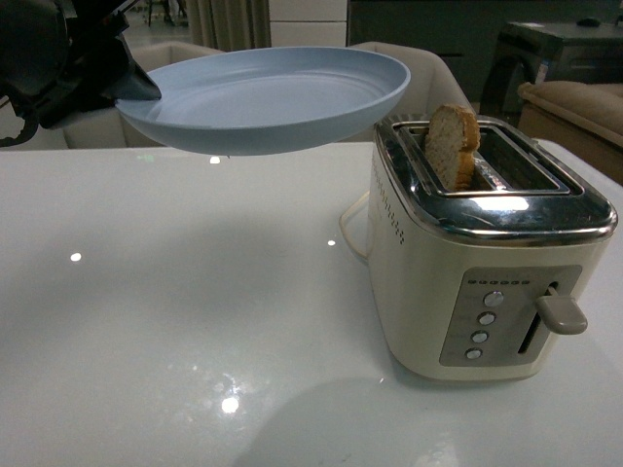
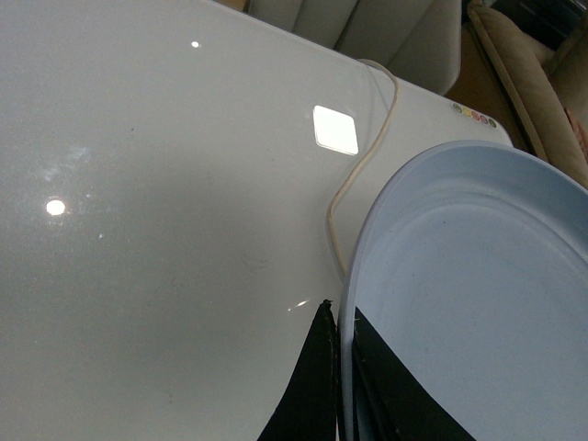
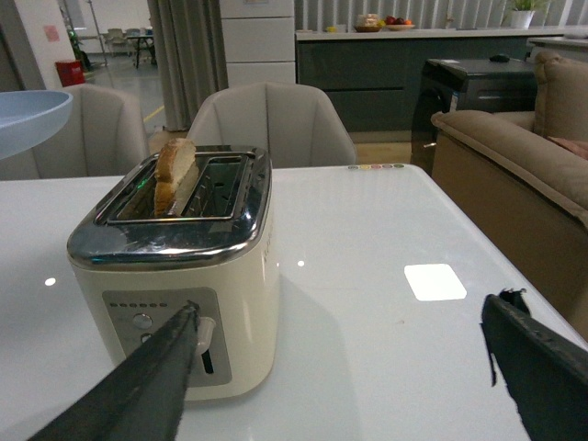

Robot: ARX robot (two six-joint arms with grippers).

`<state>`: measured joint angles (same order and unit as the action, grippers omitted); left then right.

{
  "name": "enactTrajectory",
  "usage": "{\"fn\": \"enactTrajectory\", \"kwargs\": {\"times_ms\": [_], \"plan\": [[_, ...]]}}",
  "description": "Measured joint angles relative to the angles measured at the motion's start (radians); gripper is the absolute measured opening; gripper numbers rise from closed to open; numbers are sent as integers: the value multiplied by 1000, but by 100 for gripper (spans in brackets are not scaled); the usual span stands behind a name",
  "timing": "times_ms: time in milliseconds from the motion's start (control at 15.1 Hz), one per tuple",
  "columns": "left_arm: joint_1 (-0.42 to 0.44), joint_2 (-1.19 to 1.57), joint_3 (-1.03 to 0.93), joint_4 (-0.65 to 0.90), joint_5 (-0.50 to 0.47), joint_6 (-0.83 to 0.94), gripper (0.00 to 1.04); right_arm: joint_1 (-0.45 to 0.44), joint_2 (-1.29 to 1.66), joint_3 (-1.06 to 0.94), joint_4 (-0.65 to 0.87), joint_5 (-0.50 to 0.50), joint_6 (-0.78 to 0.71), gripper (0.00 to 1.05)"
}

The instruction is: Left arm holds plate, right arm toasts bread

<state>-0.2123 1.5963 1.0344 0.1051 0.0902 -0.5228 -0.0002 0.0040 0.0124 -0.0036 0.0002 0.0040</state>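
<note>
Jaws: left gripper (image 2: 340, 317) clamped on plate (image 1: 273, 97) rim, plate held aloft near toaster (image 1: 467, 253); right gripper (image 3: 340, 308) wide, empty. One slot holds bread (image 1: 453, 144), top exposed. Likely light, crumbly; pinch its flat faces gently.

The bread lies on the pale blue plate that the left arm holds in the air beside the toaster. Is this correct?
Not quite. The bread is not on the plate; it stands in the slot of the toaster nearer the plate, as the front view shows. The left arm does hold the empty plate in the air beside the toaster.
</note>
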Motion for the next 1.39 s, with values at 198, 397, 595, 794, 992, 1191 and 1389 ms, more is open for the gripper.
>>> {"fn": "enactTrajectory", "kwargs": {"times_ms": [198,397,595,794,992,1191,1389], "plan": [[0,0,0,0,0,0,3,0,0,0,0,0,0,98],[0,0,0,0,0,0,3,0,0,0,0,0,0,98],[-13,0,11,-24,-145,110,2,0,0,0,0,0,0,98],[-6,0,32,-10,-131,166,2,0,0,0,0,0,0,98],[38,69,61,26,-113,149,2,0,0,0,0,0,0,98],[105,196,65,44,-131,109,2,0,0,0,0,0,0,98],[151,288,65,70,-172,98,2,0,0,0,0,0,0,98]]}}
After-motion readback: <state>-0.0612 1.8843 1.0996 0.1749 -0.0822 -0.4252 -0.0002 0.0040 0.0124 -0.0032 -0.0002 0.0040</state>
